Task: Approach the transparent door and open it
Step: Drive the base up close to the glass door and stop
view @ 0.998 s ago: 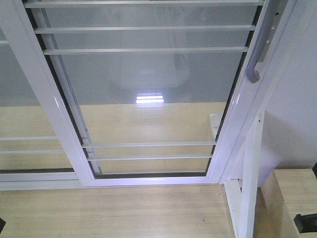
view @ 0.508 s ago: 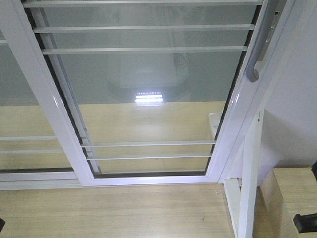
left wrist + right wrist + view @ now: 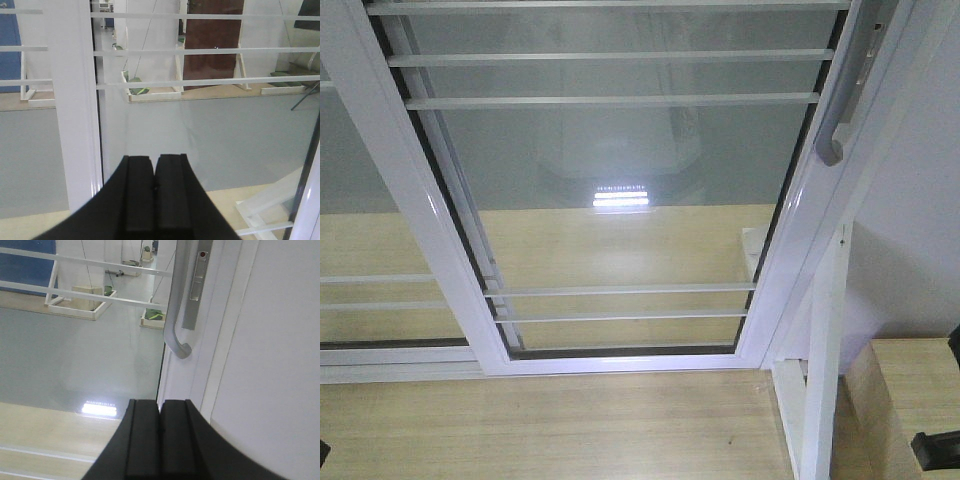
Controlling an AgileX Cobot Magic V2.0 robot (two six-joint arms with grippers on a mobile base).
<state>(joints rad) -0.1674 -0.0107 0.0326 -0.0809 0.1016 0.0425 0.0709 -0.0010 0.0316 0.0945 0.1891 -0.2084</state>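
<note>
The transparent door [image 3: 620,180] fills the front view: clear glass in a white frame with thin white horizontal bars. Its curved grey pull handle [image 3: 842,100] runs down the right stile. In the right wrist view the handle [image 3: 176,305] hangs above and slightly right of my right gripper [image 3: 160,407], which is shut and empty, still short of the frame. My left gripper [image 3: 154,162] is shut with nothing in it, facing the glass [image 3: 200,130] just right of a white stile [image 3: 75,115].
A second glass panel [image 3: 360,200] without a handle overlaps on the left. A white wall [image 3: 910,230] and white post [image 3: 825,380] stand to the right, with a light wooden box [image 3: 910,400] at the lower right. Light wood flooring [image 3: 550,425] lies before the door.
The view is essentially the same between the frames; the door looks no nearer. Door and handle stay as they were.
</note>
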